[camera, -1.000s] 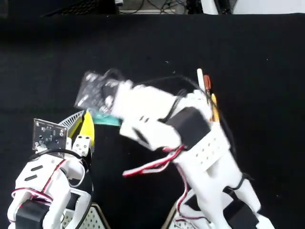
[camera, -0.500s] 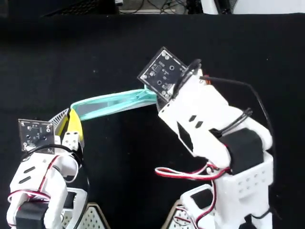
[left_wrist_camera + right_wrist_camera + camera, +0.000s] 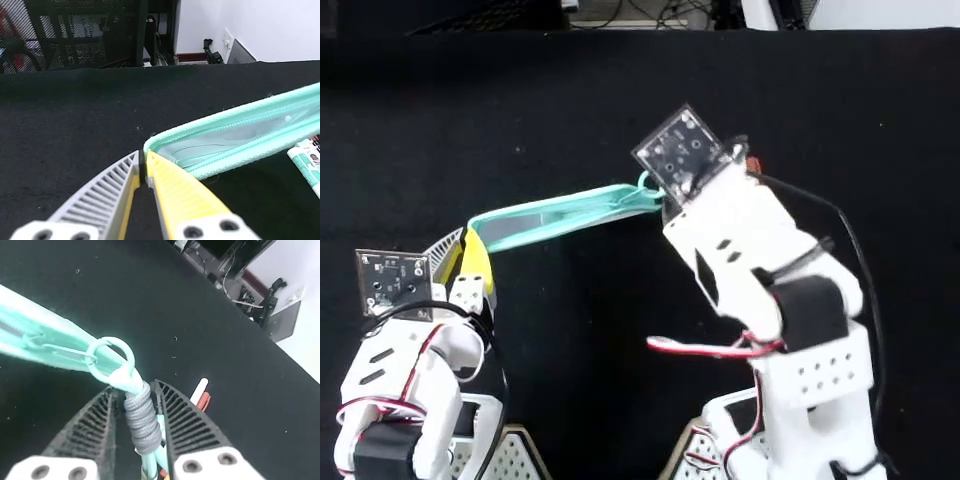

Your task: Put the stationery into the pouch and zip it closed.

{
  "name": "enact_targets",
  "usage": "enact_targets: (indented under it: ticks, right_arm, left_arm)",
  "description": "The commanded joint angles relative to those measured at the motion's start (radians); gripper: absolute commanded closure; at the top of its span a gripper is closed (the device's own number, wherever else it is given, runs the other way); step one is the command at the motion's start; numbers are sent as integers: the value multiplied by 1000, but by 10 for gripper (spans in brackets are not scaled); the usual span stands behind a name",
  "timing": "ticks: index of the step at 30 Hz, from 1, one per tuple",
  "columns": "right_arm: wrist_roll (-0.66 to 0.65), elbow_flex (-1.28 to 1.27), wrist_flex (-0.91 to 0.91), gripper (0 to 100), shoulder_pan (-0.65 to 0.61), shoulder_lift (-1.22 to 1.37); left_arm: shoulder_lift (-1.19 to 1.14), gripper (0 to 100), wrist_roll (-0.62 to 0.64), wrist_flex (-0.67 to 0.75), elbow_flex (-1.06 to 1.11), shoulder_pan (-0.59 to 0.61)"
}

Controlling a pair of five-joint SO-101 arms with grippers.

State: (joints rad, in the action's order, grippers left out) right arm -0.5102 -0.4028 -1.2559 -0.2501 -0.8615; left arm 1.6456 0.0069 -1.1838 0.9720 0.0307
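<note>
Pouch stretched taut, left gripper pinching its end, right gripper clamping its pull cord.

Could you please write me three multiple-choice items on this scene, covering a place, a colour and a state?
1. Where does the left claw grip the pouch?
A) the end far from its pull ring
B) its middle
C) the ring

2. The pouch's zip edging is:
A) red
B) mint green
C) black

3. The right claw is:
A) open
B) shut, holding nothing
C) shut on the pull cord

Answers: A, its tips pinch the far end; B, mint trim shows; C, it clamps the grey cord.
</note>
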Motion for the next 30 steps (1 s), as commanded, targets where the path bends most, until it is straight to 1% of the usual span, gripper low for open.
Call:
enact_targets:
  ticks: [1, 6, 10, 11, 14, 17, 21, 30]
  right_arm:
    - [18, -18, 31, 986, 40, -30]
    - [34, -77, 37, 986, -28, -30]
    - [35, -79, 37, 986, -38, -35]
    - [35, -79, 37, 986, -38, -36]
    - [35, -82, 37, 986, -37, -36]
    - [35, -84, 37, 986, -35, -36]
    - [35, -84, 34, 986, -37, -36]
    - [35, -84, 29, 986, -37, -38]
  left_arm:
    - [3, 971, 6, 17, -45, 35]
    - [3, 962, 6, 17, -39, 7]
    - [-6, 855, 8, 6, -35, -18]
    - [-6, 844, 8, 6, -27, -27]
    - [-8, 855, 5, 6, -16, -71]
    - [-8, 856, -48, -9, -16, -119]
    - [-8, 856, -61, -25, -13, -168]
    - [-8, 865, -63, -18, 12, -166]
